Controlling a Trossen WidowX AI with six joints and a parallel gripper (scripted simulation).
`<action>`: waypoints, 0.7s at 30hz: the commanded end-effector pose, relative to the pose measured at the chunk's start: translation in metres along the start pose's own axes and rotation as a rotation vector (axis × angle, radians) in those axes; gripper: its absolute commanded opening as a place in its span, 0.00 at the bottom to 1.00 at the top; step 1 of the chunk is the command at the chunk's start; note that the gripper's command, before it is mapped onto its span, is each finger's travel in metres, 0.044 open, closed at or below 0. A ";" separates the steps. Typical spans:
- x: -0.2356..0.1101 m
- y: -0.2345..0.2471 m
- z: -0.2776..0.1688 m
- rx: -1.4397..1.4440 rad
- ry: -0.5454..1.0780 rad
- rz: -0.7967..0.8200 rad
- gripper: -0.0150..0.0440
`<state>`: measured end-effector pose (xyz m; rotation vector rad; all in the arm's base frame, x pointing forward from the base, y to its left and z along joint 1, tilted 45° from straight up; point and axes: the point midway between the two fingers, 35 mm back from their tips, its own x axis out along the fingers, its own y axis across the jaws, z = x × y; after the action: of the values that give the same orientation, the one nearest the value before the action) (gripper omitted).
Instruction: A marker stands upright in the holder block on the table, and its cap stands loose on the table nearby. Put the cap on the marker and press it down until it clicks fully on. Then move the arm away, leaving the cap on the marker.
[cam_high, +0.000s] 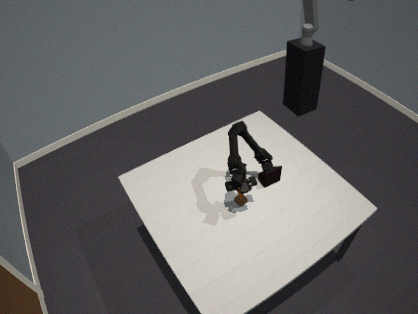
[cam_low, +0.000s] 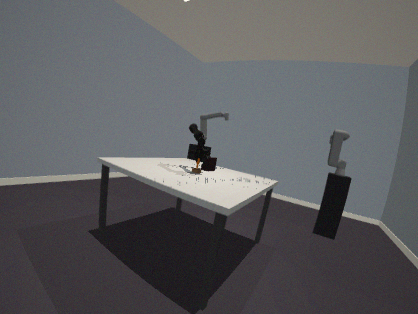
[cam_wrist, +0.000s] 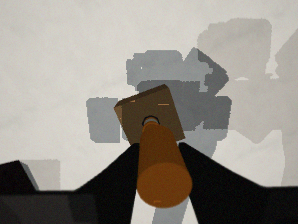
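The brown holder block (cam_high: 240, 200) (cam_low: 196, 171) (cam_wrist: 154, 106) stands on the table (cam_high: 280, 255) (cam_low: 227, 204). My gripper (cam_high: 240, 190) (cam_wrist: 158, 148) is over the block and shut on the orange cap (cam_wrist: 164, 184), seen from above in the wrist view. A narrower orange part of the marker (cam_wrist: 152, 129) shows between the cap and the dark ring at the block. In the exterior view an orange upright piece rises from the block to the gripper. Cap and marker look in line; the cap hides the marker's tip, and how far the cap sits on it cannot be told.
The arm's dark red base (cam_high: 270, 176) (cam_low: 210, 164) stands on the table beside the block. Arm shadows fall around the block. A black pedestal (cam_high: 303, 77) (cam_low: 332, 205) with a grey arm stands on the floor away from the table.
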<state>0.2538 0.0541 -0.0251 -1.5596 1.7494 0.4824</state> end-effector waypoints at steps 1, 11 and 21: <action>0.019 0.001 -0.003 0.009 0.021 0.012 0.25; 0.032 0.004 -0.003 0.009 0.022 0.012 0.25; 0.037 0.004 -0.002 0.009 0.022 0.012 0.25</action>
<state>0.2525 0.0505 -0.0340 -1.5796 1.7047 0.4884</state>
